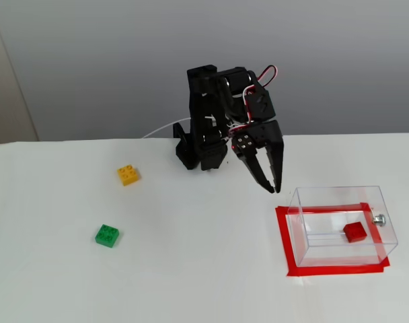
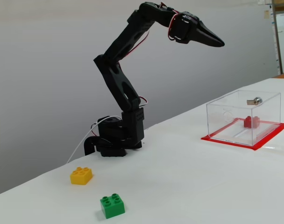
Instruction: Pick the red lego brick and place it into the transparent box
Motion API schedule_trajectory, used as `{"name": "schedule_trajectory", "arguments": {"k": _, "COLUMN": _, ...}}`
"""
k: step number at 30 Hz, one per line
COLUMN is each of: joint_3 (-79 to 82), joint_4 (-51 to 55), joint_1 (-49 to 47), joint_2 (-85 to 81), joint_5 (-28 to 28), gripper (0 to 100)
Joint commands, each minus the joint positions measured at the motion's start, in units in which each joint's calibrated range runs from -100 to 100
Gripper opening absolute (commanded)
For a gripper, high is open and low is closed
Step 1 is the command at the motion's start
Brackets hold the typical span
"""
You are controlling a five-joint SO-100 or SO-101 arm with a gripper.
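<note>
The red lego brick lies on the floor of the transparent box, toward the side with the silver knob. My gripper hangs in the air well above the table, outside the box and on its arm-base side. Its fingertips meet in one point, shut, with nothing held between them. The arm is folded back and up over its base.
Red tape frames the box's footprint on the white table. A yellow brick and a green brick lie apart on the table's other side, away from the arm.
</note>
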Motion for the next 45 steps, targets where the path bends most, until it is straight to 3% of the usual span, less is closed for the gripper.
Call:
{"name": "schedule_trajectory", "arguments": {"k": 1, "joint_3": -1.6, "joint_4": 0.3, "joint_1": 5.5, "joint_2": -3.7, "joint_5": 0.3, "gripper": 1}}
{"name": "schedule_trajectory", "arguments": {"k": 13, "joint_3": 23.0, "joint_4": 0.2, "joint_1": 19.5, "joint_2": -22.1, "joint_5": 0.3, "gripper": 1}}
{"name": "schedule_trajectory", "arguments": {"k": 25, "joint_3": 51.5, "joint_4": -0.5, "joint_1": 19.7, "joint_2": -42.8, "joint_5": 0.3, "gripper": 1}}
{"name": "schedule_trajectory", "arguments": {"k": 45, "joint_3": 81.3, "joint_4": -0.7, "joint_1": 19.3, "joint_2": -68.2, "joint_5": 0.4, "gripper": 1}}
